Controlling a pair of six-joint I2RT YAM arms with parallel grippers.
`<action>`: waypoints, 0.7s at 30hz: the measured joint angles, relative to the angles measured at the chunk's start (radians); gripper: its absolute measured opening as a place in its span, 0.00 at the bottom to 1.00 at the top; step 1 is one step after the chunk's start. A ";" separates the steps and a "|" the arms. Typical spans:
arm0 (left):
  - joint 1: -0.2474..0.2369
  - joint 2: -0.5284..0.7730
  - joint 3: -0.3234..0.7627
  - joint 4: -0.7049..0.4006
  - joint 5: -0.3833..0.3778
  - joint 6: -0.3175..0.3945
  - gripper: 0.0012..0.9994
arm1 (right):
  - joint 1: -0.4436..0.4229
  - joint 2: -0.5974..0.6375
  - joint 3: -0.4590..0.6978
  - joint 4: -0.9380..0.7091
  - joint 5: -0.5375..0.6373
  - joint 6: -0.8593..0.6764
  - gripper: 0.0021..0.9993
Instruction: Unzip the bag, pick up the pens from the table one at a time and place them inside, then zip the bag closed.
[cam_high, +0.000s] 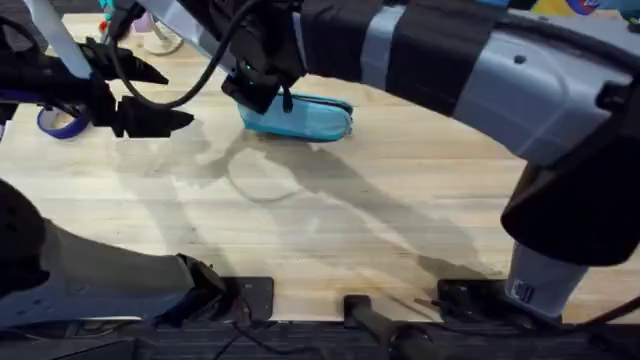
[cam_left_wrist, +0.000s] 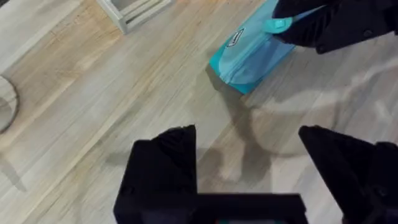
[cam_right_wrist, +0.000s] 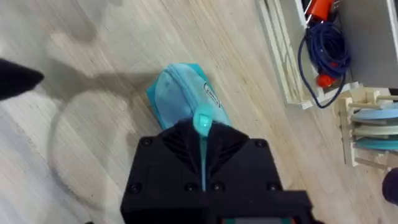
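- Turquoise pencil pouch (cam_high: 300, 118) lying flat on the pale wooden tabletop (cam_high: 330, 220), at about 12 o'clock in the overhead view.
- Right pincer (cam_right_wrist: 203, 140) down on the pouch's 9 o'clock end, fingers pinched together on the turquoise zipper pull tab (cam_right_wrist: 203, 122).
- Left pincer (cam_left_wrist: 249, 140) hovering above bare planks near 10 o'clock, fingers spread wide, holding nothing.

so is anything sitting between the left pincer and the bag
Nothing visible does. The left pincer hangs open over bare table, with plain wood between it and the near end of the bag. The bag's near end is already taken by the right pincer, shut on the bag's pull tab.
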 joint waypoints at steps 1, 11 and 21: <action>0.000 0.000 0.000 0.004 0.000 0.000 0.99 | 0.000 0.000 0.001 -0.004 -0.001 -0.001 0.03; 0.000 0.091 0.000 0.050 0.094 0.005 1.00 | 0.000 0.000 0.002 -0.005 -0.004 -0.004 0.03; 0.000 0.247 0.000 0.055 0.268 0.143 1.00 | 0.000 0.000 0.002 -0.004 -0.003 -0.005 0.03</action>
